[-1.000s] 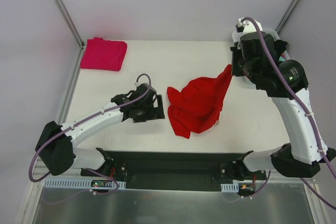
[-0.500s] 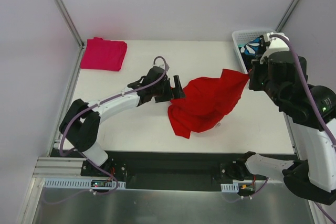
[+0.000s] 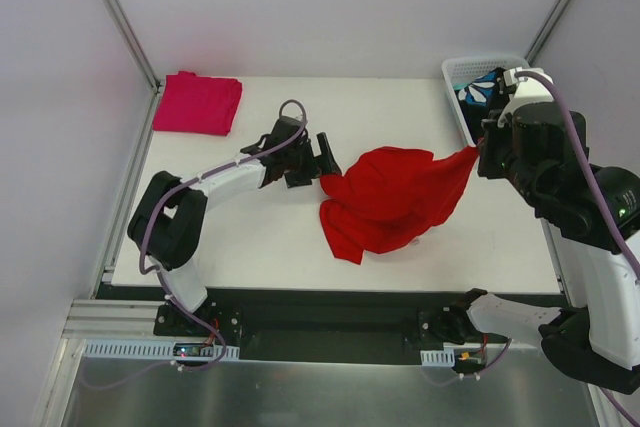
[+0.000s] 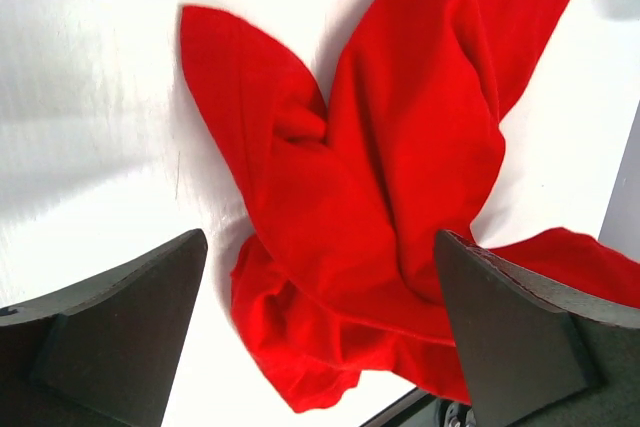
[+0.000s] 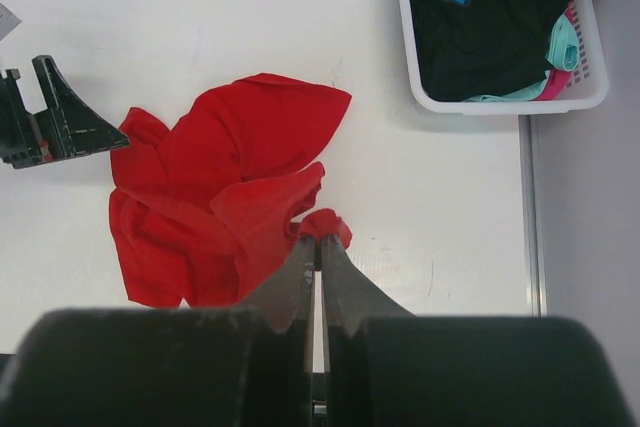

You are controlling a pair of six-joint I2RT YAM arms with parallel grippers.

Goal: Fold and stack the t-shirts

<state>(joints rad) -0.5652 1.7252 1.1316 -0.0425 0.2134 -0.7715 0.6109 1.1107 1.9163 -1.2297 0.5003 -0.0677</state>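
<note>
Crumpled red t-shirt (image 3: 390, 199) mid-table, corner pinched by right claw (image 3: 483, 153); left claw (image 3: 322, 160) spread beside it; pink t-shirt (image 3: 197, 103) far-left

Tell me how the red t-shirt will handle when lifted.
Probably floppy: the red t-shirt sags in folds from the right gripper, shut on its edge. Likely light, since that small pinch lifts part. May bunch rather than spread.

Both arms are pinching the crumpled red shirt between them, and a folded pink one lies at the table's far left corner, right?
No. Only the right tool is shut on the crumpled bright red cloth shirt; the left tool stands open near it, gripping nothing, as the left wrist view shows. The folded magenta-pink cloth shirt does lie at the white table's far left corner.
</note>
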